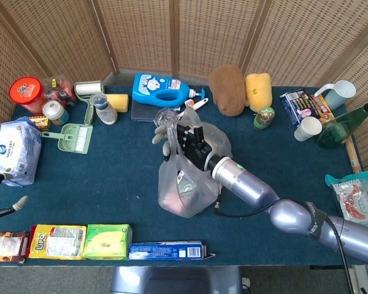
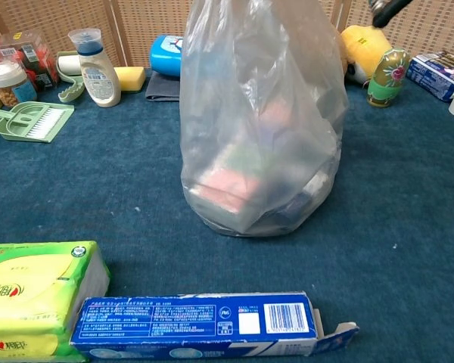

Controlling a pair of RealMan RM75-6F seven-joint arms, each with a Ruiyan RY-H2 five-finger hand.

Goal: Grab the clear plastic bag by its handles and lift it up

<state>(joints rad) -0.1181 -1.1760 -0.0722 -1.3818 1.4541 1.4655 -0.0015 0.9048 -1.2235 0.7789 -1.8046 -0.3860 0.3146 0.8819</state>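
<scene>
1. The bag [image 2: 257, 128] stands near the middle of the table [image 1: 110, 177], drawn up tall. In the chest view its sides are stretched upward while its bottom appears to rest on the cloth, with boxes and packets showing through the plastic.
2. The right hand [image 1: 187, 142] is at the top of the bag, its fingers closed around the gathered handles. The head view shows plastic bunched at the fingers. The chest view cuts the hand off at its top edge.
3. My judgement: the grab is done and the lift has begun, but the bag's weight looks not yet clear of the table. What is left is to raise it until the bottom hangs free.
4. The left hand [image 1: 3, 205] shows only as fingertips at the table's left edge. It is open. It holds nothing that shows.
5. Behind the bag, near the far edge, lies a blue bottle [image 1: 162, 90] beside a brown plush [image 1: 228, 89].
6. Along the near edge lie a blue box [image 2: 204, 324] and a green pack [image 2: 38, 295], both well apart from the bag.
</scene>
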